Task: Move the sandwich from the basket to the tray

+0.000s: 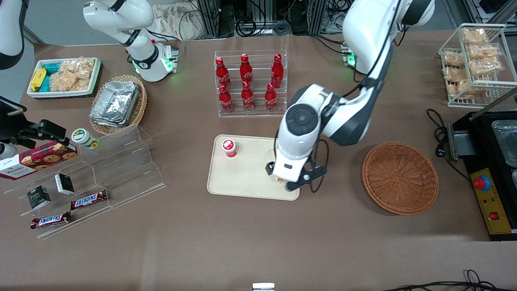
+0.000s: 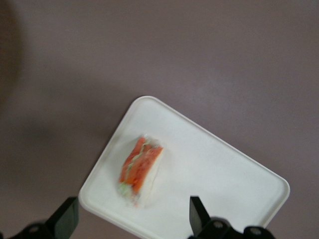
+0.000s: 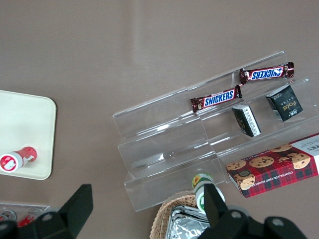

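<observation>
The left wrist view gives what the front view hides: the sandwich (image 2: 140, 171) lies on the tray (image 2: 224, 174), close to one of its rounded corners, orange-red and green filling showing along its cut face, and the two fingertips (image 2: 198, 214) of the claw (image 2: 132, 219) stand spread wide, one to either side of the sandwich and above it, touching nothing. In the front view the arm's white wrist housing covers nearly all of the sandwich; only a sliver of pale bread (image 1: 273, 154) peeks out at its edge, on the end of the tray (image 1: 242, 178) toward the working arm. The front view in turn shows the surroundings: the basket (image 1: 400, 178) sits on the brown worktop (image 1: 242, 242) well apart from the tray, toward the working arm's end, with nothing in it, and a small red-capped bottle (image 1: 229, 148) stands on the tray toward the parked arm's end. The right wrist view shows that same bottle (image 3: 17, 158) on a corner of the tray (image 3: 25, 124) and a clear stepped stand (image 3: 199, 144) carrying two Snickers bars (image 3: 217, 98). The working arm reaches down from the edge of the worktop farthest from the front camera, elbow bent, its wrist pointing straight down over the tray with the claw (image 1: 282, 182) hanging well above the tray's end.
</observation>
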{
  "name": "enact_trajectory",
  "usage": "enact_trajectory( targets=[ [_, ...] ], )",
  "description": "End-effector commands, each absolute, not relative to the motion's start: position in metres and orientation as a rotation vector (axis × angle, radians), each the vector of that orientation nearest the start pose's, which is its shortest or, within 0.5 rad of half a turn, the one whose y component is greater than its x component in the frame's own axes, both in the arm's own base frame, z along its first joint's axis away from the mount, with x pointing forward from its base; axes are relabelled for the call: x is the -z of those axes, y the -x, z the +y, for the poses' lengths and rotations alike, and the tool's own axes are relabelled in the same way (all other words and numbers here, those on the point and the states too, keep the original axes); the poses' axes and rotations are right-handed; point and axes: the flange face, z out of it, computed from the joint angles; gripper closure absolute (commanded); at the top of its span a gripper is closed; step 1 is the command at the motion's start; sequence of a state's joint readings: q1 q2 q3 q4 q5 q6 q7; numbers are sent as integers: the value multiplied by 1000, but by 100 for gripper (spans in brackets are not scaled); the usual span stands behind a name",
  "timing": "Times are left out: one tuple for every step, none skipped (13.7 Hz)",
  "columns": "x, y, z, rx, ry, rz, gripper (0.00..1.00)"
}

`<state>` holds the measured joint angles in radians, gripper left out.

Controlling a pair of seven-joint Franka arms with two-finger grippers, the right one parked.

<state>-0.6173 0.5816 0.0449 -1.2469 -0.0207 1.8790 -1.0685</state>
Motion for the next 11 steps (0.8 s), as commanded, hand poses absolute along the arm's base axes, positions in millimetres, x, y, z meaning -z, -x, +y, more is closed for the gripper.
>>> enact_trajectory(
  targets=[
    [-496,-610,-342,75,3041,-896,0],
    [-514,-614,-319,89,3038,-939,0],
    [-528,-617,-299,105,3039,-973,0],
    [-540,-621,-277,123,3043,-983,0],
    [-551,-625,-256,139,3059,-964,0],
    [-560,-627,-234,131,3066,-950,0],
    [-563,-632,-206,106,3059,-936,0],
    [-572,-633,-179,96,3068,-891,0],
    [-575,-634,-158,73,3076,-827,0],
    [-582,-632,-134,56,3086,-774,0],
    [-584,-632,-108,33,3093,-740,0]
  ],
)
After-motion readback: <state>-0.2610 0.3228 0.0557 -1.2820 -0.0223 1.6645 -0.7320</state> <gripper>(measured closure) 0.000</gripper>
